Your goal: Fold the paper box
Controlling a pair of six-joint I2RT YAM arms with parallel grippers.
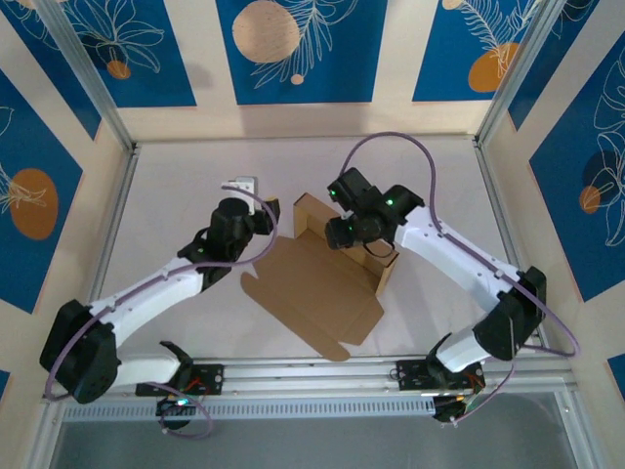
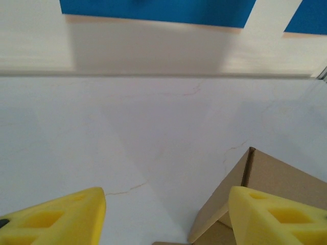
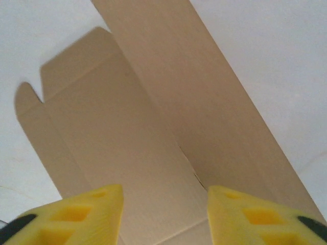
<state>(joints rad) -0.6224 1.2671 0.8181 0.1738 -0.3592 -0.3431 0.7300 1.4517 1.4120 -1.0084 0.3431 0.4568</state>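
The patterned walls [image 1: 293,49], blue and cream panels with orange discs, stood behind and to both sides of the paper box [image 1: 308,293]. The white worktop [image 1: 176,176] carried the box, which sat near the worktop's middle, partly folded. Its broad flat panel with notched flaps lay spread on the near side, and its narrower walls stood upright on the far side.

The left arm [image 1: 166,283] reached in from the box's left. Its wrist ended just beside the box's far-left corner, apart from the cardboard. The right arm [image 1: 459,254] reached in from the box's right, with its wrist hanging over the box's upright far wall. A purple cable [image 1: 391,137] arched above that arm, beyond the box.

In the left wrist view, the left jaws stood open over bare worktop. Their yellow fingers [image 2: 56,219] were wide apart with nothing between them, and the box's corner [image 2: 286,178] rose just right of the gap.

In the right wrist view, the right jaws were also parted and gripped nothing. Their yellow fingers [image 3: 76,214] hung above the box's flat panel and upright wall [image 3: 153,127]; whether they touched the cardboard I could not tell.
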